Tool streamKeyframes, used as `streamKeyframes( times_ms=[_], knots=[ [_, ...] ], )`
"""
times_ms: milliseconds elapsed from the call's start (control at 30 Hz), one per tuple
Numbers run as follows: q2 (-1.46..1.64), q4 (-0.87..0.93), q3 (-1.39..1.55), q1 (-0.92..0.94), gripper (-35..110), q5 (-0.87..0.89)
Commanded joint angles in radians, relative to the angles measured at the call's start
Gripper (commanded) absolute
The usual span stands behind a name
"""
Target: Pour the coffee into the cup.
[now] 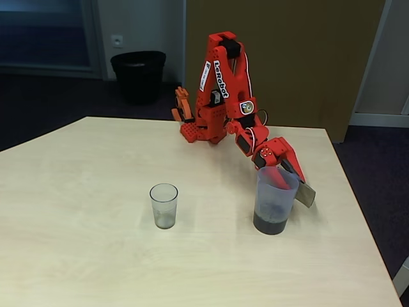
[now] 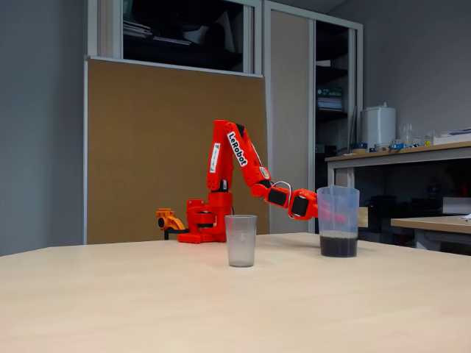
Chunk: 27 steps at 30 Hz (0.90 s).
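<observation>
My arm [image 1: 220,89] reaches forward and down from its red base at the far edge of the light wooden counter [image 1: 96,256], and my fingers [image 1: 289,170] are at the jug [image 1: 276,199], on its far right side in a fixed view. The jug is translucent, bluish-grey, and it stands upright on the counter at the right. The coffee [image 1: 270,222] lies dark in the bottom of it, a low layer, well seen also in the other fixed view [image 2: 338,245]. The jug's taped handle [image 1: 305,193] sticks out to the right, just under my fingers. They seem to be around the handle or the wall of the jug, but the jug body hides them partly in both fixed views, so, though they are mostly shut, I cannot tell if they really hold something. The cup [image 1: 164,205] stands upright to the left of the jug, well apart from it, small and clear, and I see no dark liquid in it. Between the cup and the jug the counter is bare. Behind the counter there is a black waste bin [image 1: 138,75] on the floor and a brown board [image 2: 173,147] against the wall.
</observation>
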Motion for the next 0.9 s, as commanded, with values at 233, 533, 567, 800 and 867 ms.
streamKeyframes(
  times_ms=[233,533,567,800,867],
  knots=[
    [-0.055,-0.049,-0.078,0.011,10,-0.020],
    [-0.089,-0.058,-0.107,0.031,10,-0.066],
    [-0.089,-0.060,-0.107,0.034,10,-0.074],
    [-0.081,-0.092,-0.092,0.055,5,-0.138],
    [-0.078,-0.094,-0.087,0.063,2,-0.155]
  ],
)
